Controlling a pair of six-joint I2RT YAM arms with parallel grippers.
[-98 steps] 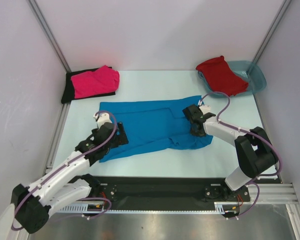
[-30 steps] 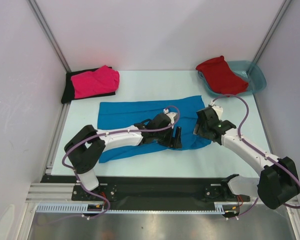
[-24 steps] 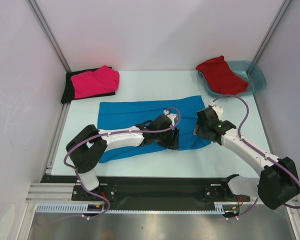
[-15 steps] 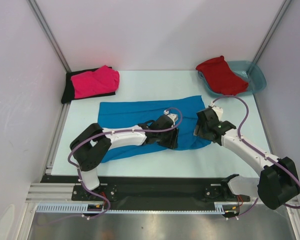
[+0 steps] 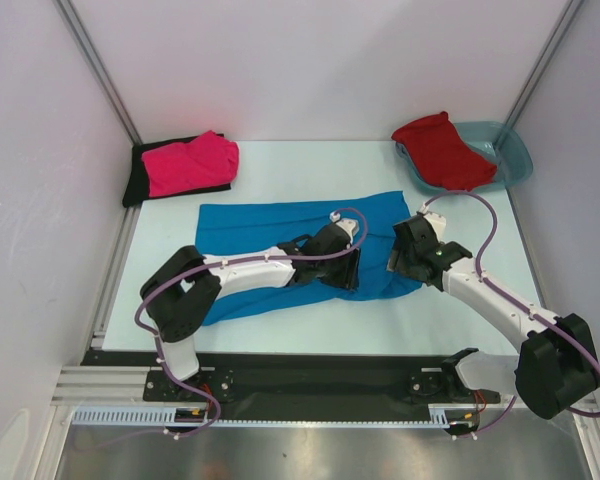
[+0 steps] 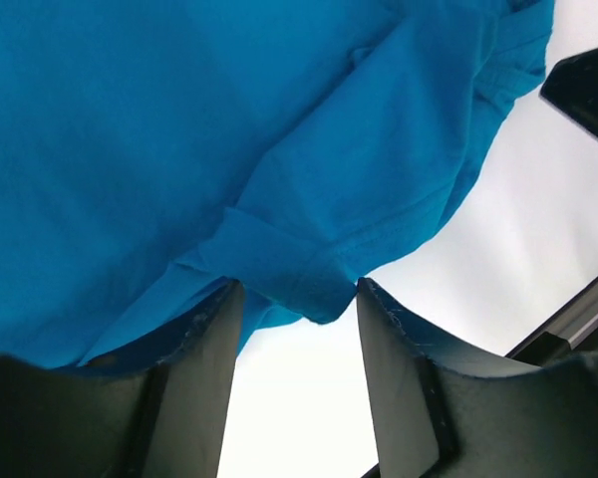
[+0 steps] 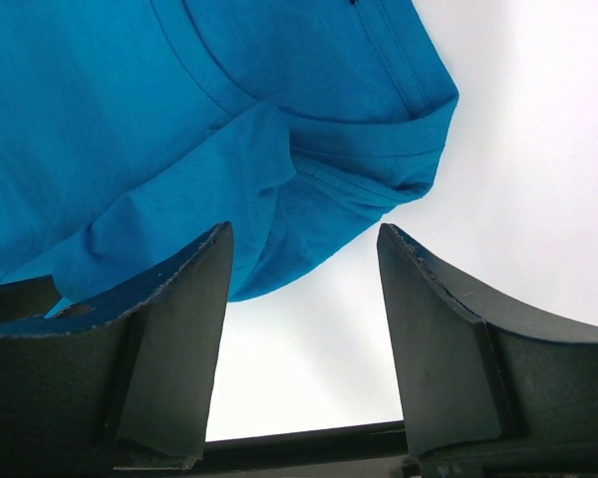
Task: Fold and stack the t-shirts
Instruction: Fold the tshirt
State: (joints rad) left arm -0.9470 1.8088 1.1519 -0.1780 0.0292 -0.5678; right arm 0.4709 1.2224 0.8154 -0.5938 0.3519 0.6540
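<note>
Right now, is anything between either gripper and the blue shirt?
Nothing visible stands in the way. The left gripper has the near hem of the blue shirt between its open fingers, and the right gripper stands open at that same edge of the cloth.

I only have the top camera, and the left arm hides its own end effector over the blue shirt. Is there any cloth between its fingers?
Observer: Yes. In the left wrist view, a folded bit of hem of the blue t-shirt sits between the fingertips of the left end effector, touching both. I cannot tell whether it is clamped.
Operator: And the right one?
Observer: Its wrist view shows the right end effector open at the shirt's bunched corner. The table shows bare through most of the gap, and nothing is gripped.
</note>
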